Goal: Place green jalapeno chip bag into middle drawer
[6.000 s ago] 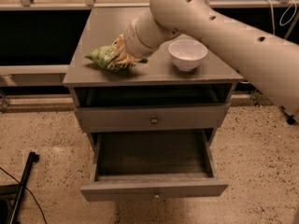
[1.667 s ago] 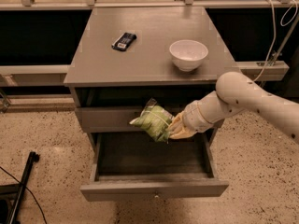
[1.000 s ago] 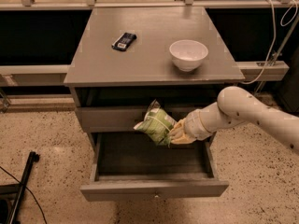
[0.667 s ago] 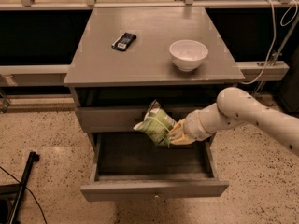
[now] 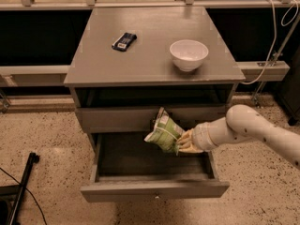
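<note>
One green jalapeno chip bag (image 5: 164,132) is seen clamped at one edge by the fingers (image 5: 186,142) of the gripper (image 5: 180,144), held tilted above the pulled-out middle drawer (image 5: 154,190), before the upper drawer front (image 5: 117,119).

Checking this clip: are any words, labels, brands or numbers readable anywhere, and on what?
Nothing can be read.
The green jalapeno chip bag, held by the claw above the open middle drawer: print too blurred to read.
The dark packet on the cabinet top: pale label, too small to read.
</note>
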Available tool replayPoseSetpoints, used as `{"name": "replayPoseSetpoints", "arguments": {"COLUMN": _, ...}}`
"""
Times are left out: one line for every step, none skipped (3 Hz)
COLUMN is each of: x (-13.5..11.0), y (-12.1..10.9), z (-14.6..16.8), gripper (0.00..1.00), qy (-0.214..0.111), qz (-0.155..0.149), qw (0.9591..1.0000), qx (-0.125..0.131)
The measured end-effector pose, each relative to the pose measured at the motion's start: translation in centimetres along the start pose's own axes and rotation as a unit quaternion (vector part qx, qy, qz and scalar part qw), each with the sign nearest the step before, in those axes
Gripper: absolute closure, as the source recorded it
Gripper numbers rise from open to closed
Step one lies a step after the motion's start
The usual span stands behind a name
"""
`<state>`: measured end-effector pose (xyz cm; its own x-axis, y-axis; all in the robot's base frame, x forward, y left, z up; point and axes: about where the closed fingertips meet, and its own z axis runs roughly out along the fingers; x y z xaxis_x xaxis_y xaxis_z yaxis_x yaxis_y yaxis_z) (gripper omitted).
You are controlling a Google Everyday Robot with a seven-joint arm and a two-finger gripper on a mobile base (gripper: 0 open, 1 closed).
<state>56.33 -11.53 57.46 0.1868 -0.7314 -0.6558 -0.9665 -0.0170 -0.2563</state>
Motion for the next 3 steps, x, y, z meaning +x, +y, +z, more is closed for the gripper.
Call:
{"name": "replayPoseSetpoints", "arguments": {"x": 3.1, "y": 0.7, "z": 0.7, "gripper": 1.0, "qy": 0.007, "qz": 0.005, "qw": 1.0, "qx": 0.003}}
{"name": "replayPoseSetpoints", "arguments": {"x": 6.0, "y": 1.4, "z": 1.7, "gripper": 0.98, "qy": 0.021, "qz": 0.022, "qw": 0.9995, "qx": 0.0}}
{"name": "replayPoseSetpoints", "arguments": {"x": 7.0, "y": 1.5, "z": 2.2, "gripper": 0.75, "qy": 0.022, "qz": 0.029, "qw": 0.9993, "qx": 0.001}}
